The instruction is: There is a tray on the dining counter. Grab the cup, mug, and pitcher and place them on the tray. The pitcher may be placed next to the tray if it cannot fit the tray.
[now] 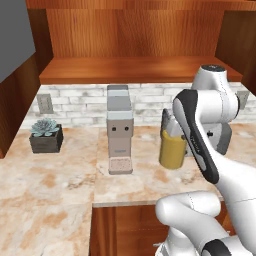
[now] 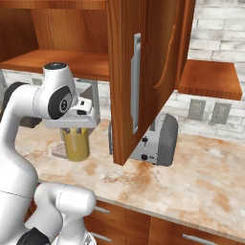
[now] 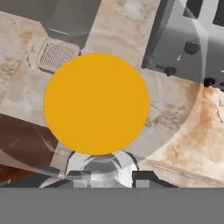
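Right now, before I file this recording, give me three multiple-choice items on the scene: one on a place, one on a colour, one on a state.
1. The pitcher is:
A. in a sink
B. between the coffee machine and the toaster
C. on a stove

2. The liquid in it is:
A. amber-orange
B. blue
C. clear

3. The cupboard door above the counter is:
A. shut
B. missing
C. swung open

Answers:
1 B, the hand view shows one appliance on each side of it.
2 A, seen from above it is a solid orange disc.
3 C, the right base view shows it jutting out over the counter.
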{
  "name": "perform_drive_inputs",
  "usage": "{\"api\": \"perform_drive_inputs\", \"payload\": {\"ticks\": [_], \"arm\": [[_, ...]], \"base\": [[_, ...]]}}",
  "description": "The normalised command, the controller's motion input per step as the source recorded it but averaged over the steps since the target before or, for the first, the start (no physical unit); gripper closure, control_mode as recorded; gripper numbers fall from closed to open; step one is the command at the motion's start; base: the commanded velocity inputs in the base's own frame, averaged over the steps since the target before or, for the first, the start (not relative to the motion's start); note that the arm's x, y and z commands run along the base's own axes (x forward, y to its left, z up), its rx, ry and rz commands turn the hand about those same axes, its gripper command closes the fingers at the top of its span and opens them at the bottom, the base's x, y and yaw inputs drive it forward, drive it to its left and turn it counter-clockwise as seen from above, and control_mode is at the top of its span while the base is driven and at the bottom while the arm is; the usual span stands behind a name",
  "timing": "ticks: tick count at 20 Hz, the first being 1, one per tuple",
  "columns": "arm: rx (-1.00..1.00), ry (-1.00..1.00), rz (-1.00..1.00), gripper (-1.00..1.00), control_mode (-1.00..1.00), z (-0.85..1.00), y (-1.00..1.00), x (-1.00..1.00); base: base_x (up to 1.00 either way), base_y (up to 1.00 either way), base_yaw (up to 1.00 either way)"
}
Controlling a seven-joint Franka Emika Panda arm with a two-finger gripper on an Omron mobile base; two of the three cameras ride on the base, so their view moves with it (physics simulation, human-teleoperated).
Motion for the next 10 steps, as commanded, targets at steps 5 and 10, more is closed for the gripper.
{"api": "perform_drive_inputs", "payload": {"ticks": [5, 10], "arm": [[0.0, 0.0, -0.05, 1.0, -1.0, 0.28, 0.0, -0.16], [0.0, 0.0, -0.04, 1.0, 1.0, 0.12, 0.0, -0.06]], "base": [[0.0, 0.0, 0.0], [-0.02, -0.01, -0.02]]}}
